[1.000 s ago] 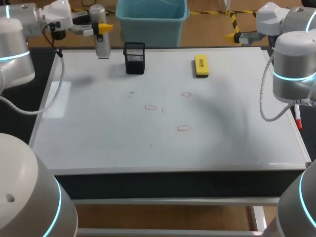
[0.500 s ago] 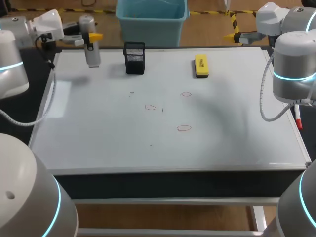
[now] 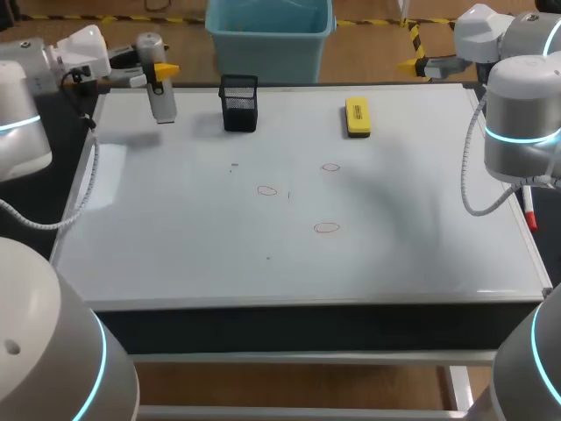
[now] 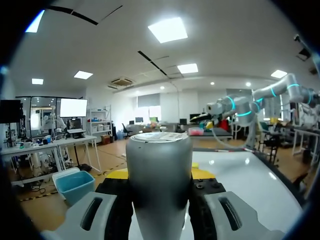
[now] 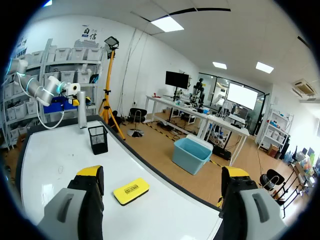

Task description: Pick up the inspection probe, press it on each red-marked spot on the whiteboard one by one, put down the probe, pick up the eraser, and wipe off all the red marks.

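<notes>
In the upper left of the head view, the left claw [image 3: 161,68] is clamped on the silver cylindrical inspection probe [image 3: 160,95], held upright over the far left corner of the white whiteboard desk [image 3: 175,237]. Three red ring marks [image 3: 326,227] lie near the board's middle. The yellow rectangular eraser [image 3: 357,117] lies at the upper centre-right, with a black mesh pen cup [image 3: 238,103] to its left. The right claw [image 5: 162,173], at the upper right, stands with its fingers wide apart.
</notes>
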{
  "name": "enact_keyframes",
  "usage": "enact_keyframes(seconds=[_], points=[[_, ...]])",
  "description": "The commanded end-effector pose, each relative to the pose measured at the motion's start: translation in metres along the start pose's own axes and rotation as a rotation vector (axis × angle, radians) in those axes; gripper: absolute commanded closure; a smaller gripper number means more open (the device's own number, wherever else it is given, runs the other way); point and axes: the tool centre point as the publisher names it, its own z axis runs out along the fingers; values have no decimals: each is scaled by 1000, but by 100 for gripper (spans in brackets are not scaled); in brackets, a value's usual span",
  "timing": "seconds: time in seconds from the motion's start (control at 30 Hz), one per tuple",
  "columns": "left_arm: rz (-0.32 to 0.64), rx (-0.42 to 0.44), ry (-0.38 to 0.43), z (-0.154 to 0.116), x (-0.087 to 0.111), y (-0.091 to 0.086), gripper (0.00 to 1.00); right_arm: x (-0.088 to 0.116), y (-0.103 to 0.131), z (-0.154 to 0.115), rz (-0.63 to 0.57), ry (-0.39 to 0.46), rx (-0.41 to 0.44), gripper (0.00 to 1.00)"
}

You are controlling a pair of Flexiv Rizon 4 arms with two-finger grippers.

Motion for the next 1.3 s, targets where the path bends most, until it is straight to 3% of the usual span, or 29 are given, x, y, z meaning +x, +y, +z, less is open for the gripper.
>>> enact_keyframes(seconds=[0.03, 0.17, 0.2, 0.33, 0.47, 0.7, 1.1, 1.23, 1.3], points=[[1, 2, 1, 1, -1, 0, 100, -1, 0, 0, 0, 1, 0, 0], [1, 2, 1, 1, -1, 0, 100, -1, 0, 0, 0, 1, 0, 0], [1, 2, 1, 1, -1, 0, 100, -9, 0, 4, -19, 19, 11, 0], [1, 2, 1, 1, -1, 0, 100, -24, -2, 28, -119, 249, 93, 0], [1, 2, 1, 1, -1, 0, 100, -22, -10, 52, -255, 481, 181, 0], [1, 2, 1, 1, -1, 0, 100, -2, -12, 79, -567, 719, 371, 0], [1, 2, 1, 1, -1, 0, 100, 38, -23, 101, -1027, 959, 622, 0], [1, 2, 1, 1, -1, 0, 100, 44, -33, 102, -1194, 909, 737, 0], [1, 2, 1, 1, -1, 0, 100, 46, -34, 102, -1189, 847, 752, 0]])
